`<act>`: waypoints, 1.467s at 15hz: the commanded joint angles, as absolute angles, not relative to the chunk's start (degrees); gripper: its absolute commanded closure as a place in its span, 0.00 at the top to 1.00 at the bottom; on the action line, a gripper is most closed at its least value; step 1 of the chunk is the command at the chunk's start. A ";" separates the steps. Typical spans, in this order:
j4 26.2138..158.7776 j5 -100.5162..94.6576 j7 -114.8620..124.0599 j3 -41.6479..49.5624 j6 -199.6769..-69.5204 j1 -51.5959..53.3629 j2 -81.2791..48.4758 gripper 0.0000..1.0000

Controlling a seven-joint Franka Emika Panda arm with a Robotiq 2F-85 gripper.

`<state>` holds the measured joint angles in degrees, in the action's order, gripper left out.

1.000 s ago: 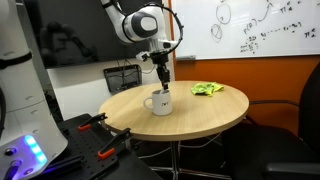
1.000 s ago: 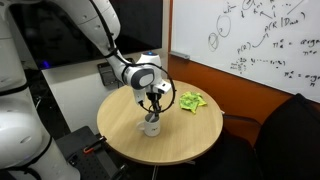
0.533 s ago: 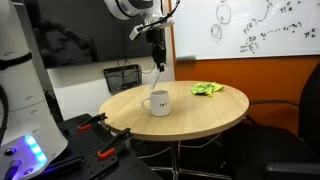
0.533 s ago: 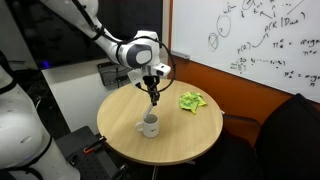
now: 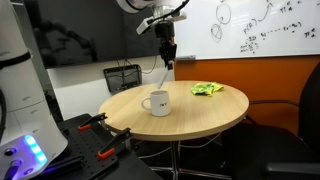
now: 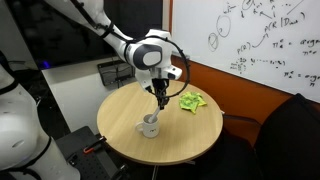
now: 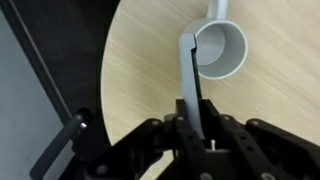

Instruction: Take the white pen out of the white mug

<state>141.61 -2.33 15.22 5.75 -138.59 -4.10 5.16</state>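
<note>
The gripper [image 5: 166, 61] pinches the pen [image 5: 163, 74] by its top, hanging it clear above the mug [image 5: 157, 102], so removal looks done; setting it on the table [image 5: 205, 116] seems next.

Even overhead indoor light, moderately bright in both exterior views; low resolution, fine detail soft. Whiteboard [image 5: 250, 25] nearly washed out, mild glare. Room left of the bench [image 5: 200, 115] is dim, with a blue glow [image 5: 30, 150] low in the corner. Wrist view: bench evenly lit, soft shadow inside white mug [image 7: 222, 72], white pen [image 7: 188, 80] fairly sharp, gripper [image 7: 196, 128] dark and out of focus.
</note>
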 commanded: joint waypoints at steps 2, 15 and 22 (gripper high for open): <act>135.21 -2.38 6.57 6.60 -134.02 -5.73 -3.60 0.06; 122.15 -12.63 9.47 9.30 -135.43 -3.95 -24.09 0.06; 122.21 -13.91 12.81 10.09 -137.91 -1.98 -24.49 0.71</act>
<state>122.03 -12.50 10.28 8.96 -137.43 -3.38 -25.51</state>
